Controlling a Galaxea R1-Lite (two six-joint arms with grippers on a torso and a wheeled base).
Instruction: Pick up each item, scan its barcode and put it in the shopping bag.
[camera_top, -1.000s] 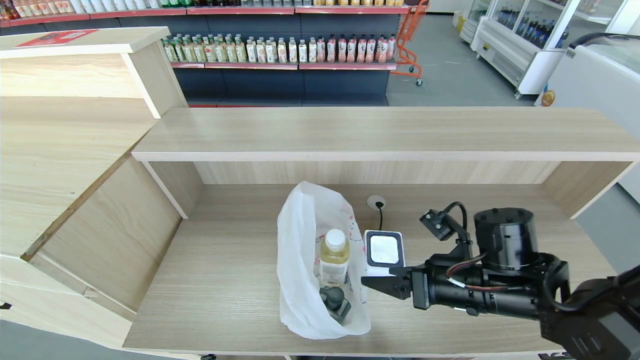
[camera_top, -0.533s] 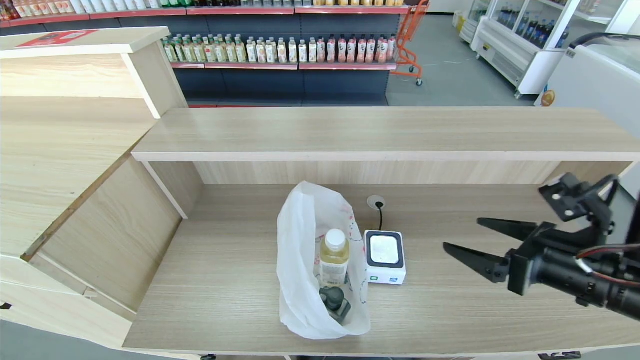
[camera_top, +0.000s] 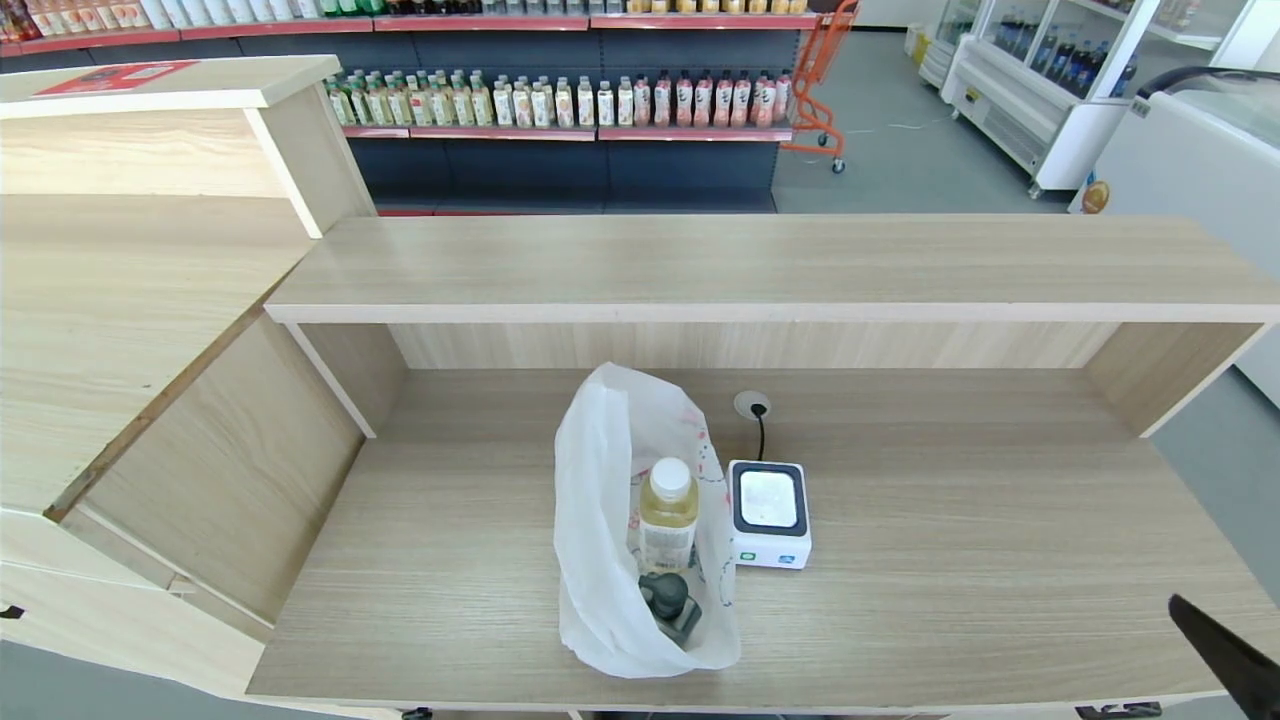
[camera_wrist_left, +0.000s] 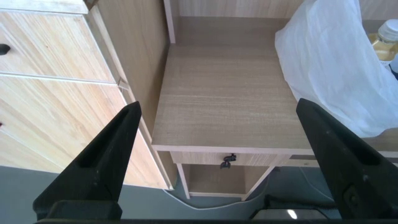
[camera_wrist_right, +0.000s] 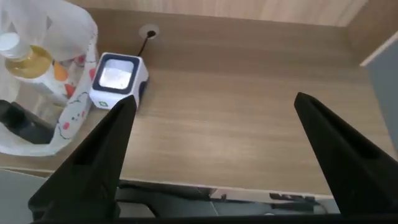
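- Two items, a bottle (camera_top: 668, 515) and a dark object (camera_top: 668, 600), sit in the shopping bag (camera_top: 595, 520) just left of the scanner (camera_top: 768, 512).
- My right gripper (camera_wrist_right: 212, 98) hangs well right of the scanner, my left gripper (camera_wrist_left: 217, 104) left of the bag; both spread wide, empty.
- Bagging looks finished; next I'd need another item.

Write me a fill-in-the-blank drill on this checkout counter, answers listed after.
1. The bottle in the shopping bag has a ____ cap.
2. The scanner sits on the counter at the bag's ____ side, by the robot's own sides.
3. The left hand and the right hand are both ____.
4. The scanner's cable is coloured ____.
Missing words: white; right; open; black.
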